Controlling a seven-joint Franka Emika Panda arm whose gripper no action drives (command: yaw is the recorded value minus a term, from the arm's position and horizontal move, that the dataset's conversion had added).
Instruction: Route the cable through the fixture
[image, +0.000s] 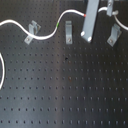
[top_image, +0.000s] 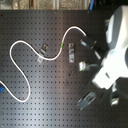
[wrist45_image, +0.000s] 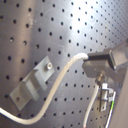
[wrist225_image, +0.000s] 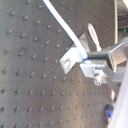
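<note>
First exterior view, going from its left: the cable (image: 45, 36) comes in near the perforated bench's (image: 65, 95) left edge, dips past the left fixture (image: 31, 31), climbs past a green band (image: 59, 22) next to the middle fixture (image: 68, 32), then runs up toward the bench's far edge. Further along is the gripper (image: 88, 36), with another fixture (image: 114, 34) near the right edge. In the first wrist view the fingers (wrist45_image: 100, 62) look pinched together on the white cable (wrist45_image: 65, 72), just beside a fixture (wrist45_image: 32, 82), so it's got hold of the cord.
</note>
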